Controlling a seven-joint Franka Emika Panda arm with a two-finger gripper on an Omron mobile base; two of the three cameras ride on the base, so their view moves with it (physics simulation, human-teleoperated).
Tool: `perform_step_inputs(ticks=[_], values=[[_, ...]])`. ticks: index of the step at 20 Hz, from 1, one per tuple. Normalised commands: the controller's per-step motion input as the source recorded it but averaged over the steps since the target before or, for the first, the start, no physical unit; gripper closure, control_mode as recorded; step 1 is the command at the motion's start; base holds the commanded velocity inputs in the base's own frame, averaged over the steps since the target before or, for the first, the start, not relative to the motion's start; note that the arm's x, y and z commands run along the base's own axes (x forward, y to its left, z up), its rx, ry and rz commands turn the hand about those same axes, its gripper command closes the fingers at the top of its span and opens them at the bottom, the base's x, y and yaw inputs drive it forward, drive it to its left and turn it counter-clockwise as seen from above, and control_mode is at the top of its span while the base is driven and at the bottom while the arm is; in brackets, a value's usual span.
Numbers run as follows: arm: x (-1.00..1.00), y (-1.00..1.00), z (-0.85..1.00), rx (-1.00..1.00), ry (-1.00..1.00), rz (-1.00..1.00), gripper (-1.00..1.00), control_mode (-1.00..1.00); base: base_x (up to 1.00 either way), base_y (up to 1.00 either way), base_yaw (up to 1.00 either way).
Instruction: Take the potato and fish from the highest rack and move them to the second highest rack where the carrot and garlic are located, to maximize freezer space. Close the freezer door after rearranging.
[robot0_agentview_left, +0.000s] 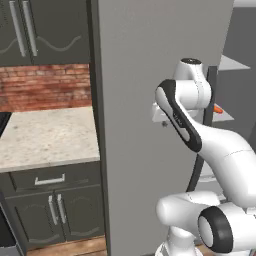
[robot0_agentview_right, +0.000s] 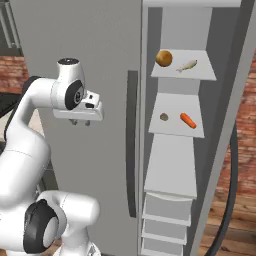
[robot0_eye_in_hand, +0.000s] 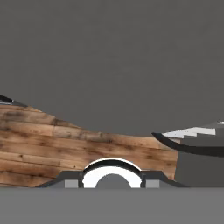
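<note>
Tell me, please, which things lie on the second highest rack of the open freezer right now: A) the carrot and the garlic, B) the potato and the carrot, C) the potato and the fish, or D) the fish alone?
A: in the right base view the carrot and the garlic lie on the second highest rack, while the potato and the fish are on the highest rack.

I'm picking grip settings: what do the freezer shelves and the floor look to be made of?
The highest rack and second highest rack look like smooth matte light-grey plastic or painted board: flat, uniform, without gloss. The floor looks like wood planks, with brown grain and seams.
</note>
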Motion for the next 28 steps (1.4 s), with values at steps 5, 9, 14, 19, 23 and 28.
perform_step_inputs(ticks=[5, 9, 14, 19, 23, 28], values=[[-0.12, 0.0, -0.08, 0.0, -0.11, 0.0, -1.0, 1.0, -0.34, 0.0, -0.05], [0.0, 0.0, 0.0, 0.0, 0.0, 0.0, -1.0, 1.0, -0.85, -0.01, -0.2], [0.0, 0.0, 0.0, 0.0, 0.0, 0.0, -1.0, 1.0, -0.34, -0.15, -0.3], [0.0, 0.0, 0.0, 0.0, 0.0, 0.0, -1.0, 1.0, 0.08, -0.16, -0.4], [0.0, 0.0, 0.0, 0.0, 0.0, 0.0, -1.0, 1.0, 0.14, -0.3, -0.38], [0.0, 0.0, 0.0, 0.0, 0.0, 0.0, -1.0, 1.0, 0.2, -0.22, -0.34]])
